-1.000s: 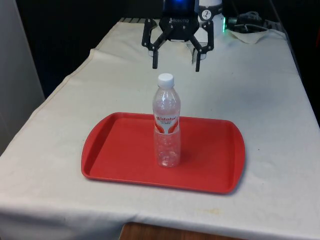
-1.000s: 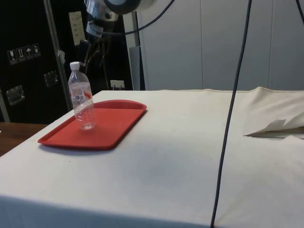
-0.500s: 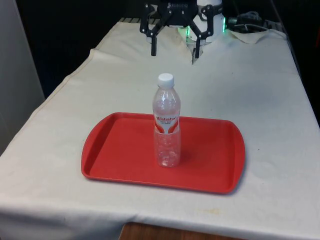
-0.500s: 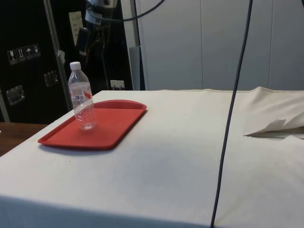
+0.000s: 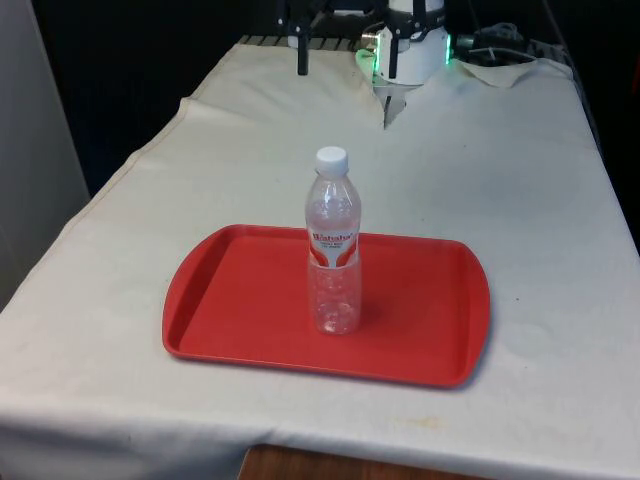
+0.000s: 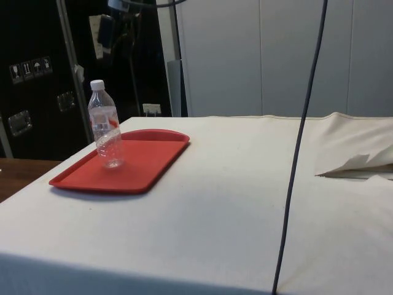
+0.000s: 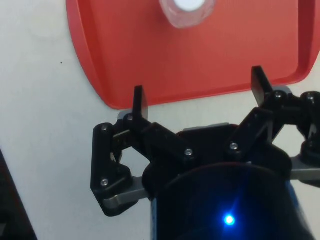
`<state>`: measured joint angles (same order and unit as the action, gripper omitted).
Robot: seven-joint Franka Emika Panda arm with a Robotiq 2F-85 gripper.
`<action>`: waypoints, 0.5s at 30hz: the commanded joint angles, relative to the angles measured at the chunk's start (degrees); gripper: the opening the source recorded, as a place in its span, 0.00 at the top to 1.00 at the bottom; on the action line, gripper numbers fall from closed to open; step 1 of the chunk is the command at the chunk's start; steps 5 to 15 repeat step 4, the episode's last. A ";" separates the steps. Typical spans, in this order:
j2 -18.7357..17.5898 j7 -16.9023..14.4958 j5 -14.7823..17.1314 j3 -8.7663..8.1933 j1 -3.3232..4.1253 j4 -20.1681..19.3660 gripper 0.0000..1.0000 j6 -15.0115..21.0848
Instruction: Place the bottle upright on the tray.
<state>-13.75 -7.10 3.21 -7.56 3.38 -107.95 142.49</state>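
You can see the bottle (image 5: 333, 245) standing upright near the middle of the red tray (image 5: 230, 300) on the counter (image 5: 500, 180) — white cap on top. Your tool (image 7: 198, 90) hangs high above the tray's edge, fingers spread wide apart — gripping nothing.

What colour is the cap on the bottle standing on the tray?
White. The cap of the bottle shows best in the front view, above the red tray.

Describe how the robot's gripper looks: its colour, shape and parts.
The gripper is black. It has two thin, flat fingers, each on jointed black links fastened with small round bolts. The links join a dark round body, and grey metal pieces sit at its outer sides.
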 commanded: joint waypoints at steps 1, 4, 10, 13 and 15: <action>0.34 -0.17 0.00 -0.06 0.00 0.34 0.00 -1.26; 0.52 -0.17 0.17 0.00 0.00 0.80 0.00 -2.06; 0.52 -0.17 0.17 0.00 0.00 0.80 0.00 -2.06; 0.52 -0.17 0.17 0.00 0.00 0.80 0.00 -2.06; 0.52 -0.17 0.17 0.00 0.00 0.80 0.00 -2.06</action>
